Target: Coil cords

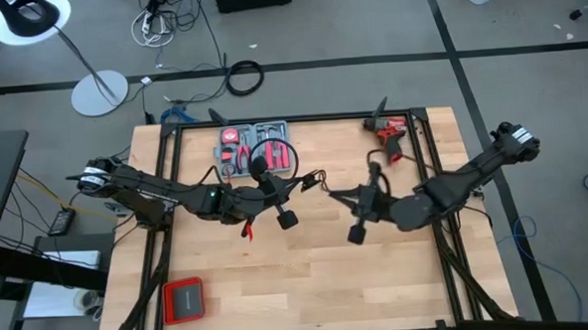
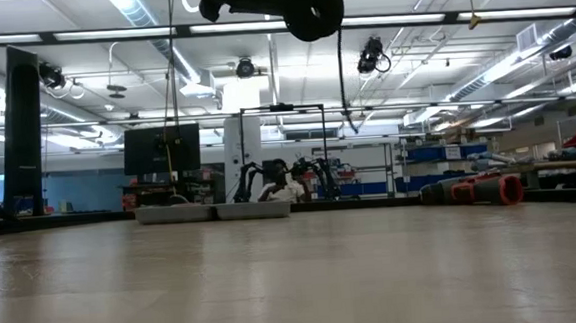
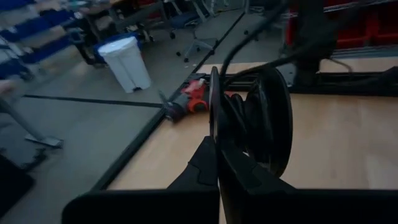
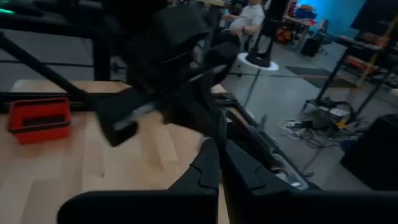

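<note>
One cord (image 1: 262,164), a black coil (image 1: 317,178), hangs above the table middle, pinched in the left gripper, whose fingers are closed on it. The right gripper (image 1: 331,192) faces it, just beside, fingers together on a part of the cord. One grey tool case (image 1: 254,148) lies behind the coil, one red drill (image 1: 390,133) at the far right, one red box (image 1: 184,300) near the front left. No writing is readable.

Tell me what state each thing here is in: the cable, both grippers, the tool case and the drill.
cable: wound into a coil, held up off the table.
left gripper: jaws shut on the cable.
right gripper: jaws shut, raised over the table's middle.
tool case: open, tools showing.
drill: lying on the table.
</note>
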